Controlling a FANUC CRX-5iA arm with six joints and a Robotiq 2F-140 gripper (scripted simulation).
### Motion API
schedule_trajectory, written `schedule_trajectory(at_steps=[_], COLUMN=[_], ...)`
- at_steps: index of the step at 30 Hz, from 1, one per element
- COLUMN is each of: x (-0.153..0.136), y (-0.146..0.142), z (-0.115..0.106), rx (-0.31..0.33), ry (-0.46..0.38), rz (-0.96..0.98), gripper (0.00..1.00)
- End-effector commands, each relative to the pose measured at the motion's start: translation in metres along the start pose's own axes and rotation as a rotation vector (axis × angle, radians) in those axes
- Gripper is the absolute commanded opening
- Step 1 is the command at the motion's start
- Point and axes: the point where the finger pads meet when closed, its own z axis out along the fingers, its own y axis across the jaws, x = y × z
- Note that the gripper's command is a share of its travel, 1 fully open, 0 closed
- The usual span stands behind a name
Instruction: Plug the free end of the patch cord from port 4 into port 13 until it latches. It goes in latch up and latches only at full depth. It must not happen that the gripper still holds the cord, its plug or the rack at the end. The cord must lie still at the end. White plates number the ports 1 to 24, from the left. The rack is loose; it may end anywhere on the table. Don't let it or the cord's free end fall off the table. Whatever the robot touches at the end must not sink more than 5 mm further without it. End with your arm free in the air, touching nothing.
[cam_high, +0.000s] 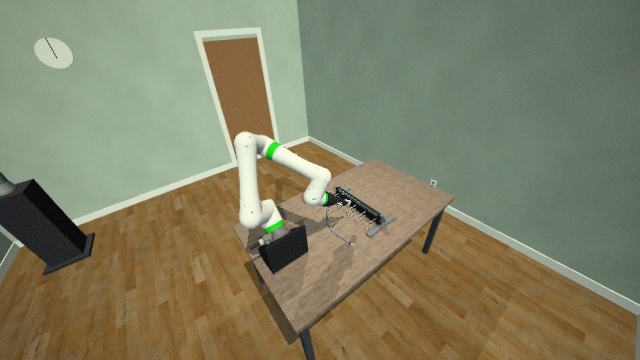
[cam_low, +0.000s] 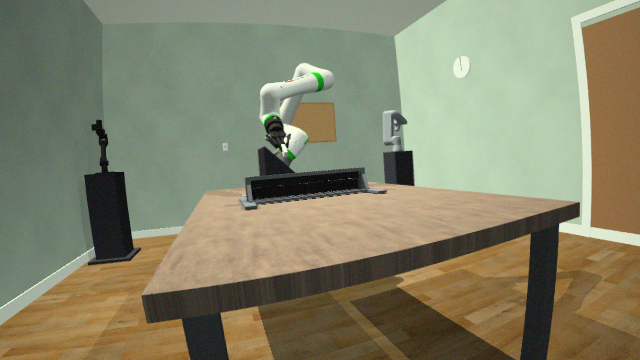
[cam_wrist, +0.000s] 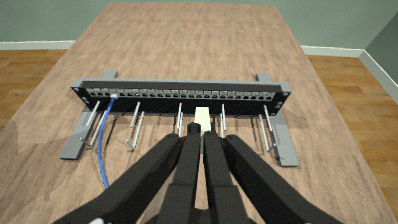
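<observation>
The black patch panel rack (cam_high: 361, 206) (cam_low: 305, 173) (cam_wrist: 200, 84) stands on grey feet on the table. The blue patch cord (cam_high: 331, 227) (cam_wrist: 100, 145) is plugged in near the rack's left end in the wrist view, at about port 4. It curves down over the table, where its free end (cam_high: 352, 244) lies; the wrist view does not show that end. My gripper (cam_high: 346, 202) (cam_low: 284, 148) (cam_wrist: 201, 116) is shut, with no cord in it. A pale block shows at its fingertips. It is raised in front of the rack's middle. Port numbers are not readable.
Thin metal pegs (cam_wrist: 137, 131) (cam_wrist: 264, 132) stick out in front of the rack. The wooden table (cam_high: 320, 295) (cam_low: 350, 225) (cam_wrist: 200, 30) carries the rack and the arm's black base block (cam_high: 285, 250). The table's long edge runs beyond the cord's free end in the top view.
</observation>
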Motion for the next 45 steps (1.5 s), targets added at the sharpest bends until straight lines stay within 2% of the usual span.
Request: schedule_trajectory(at_steps=[1,5,7,12,16,45], x=[0.001,0.001,0.001,0.001,0.001,0.001], y=[0.0,0.0,0.0,0.0,0.0,0.0], z=[0.03,0.065,0.065,0.102,0.117,0.12], rx=[0.0,0.0,0.0,0.0,0.0,0.0], ry=[0.001,0.001,0.001,0.001,0.001,0.001], rz=[-0.001,-0.001,-0.001,-0.001,-0.001,-0.001], gripper=[0.0,0.0,0.0,0.0,0.0,0.0])
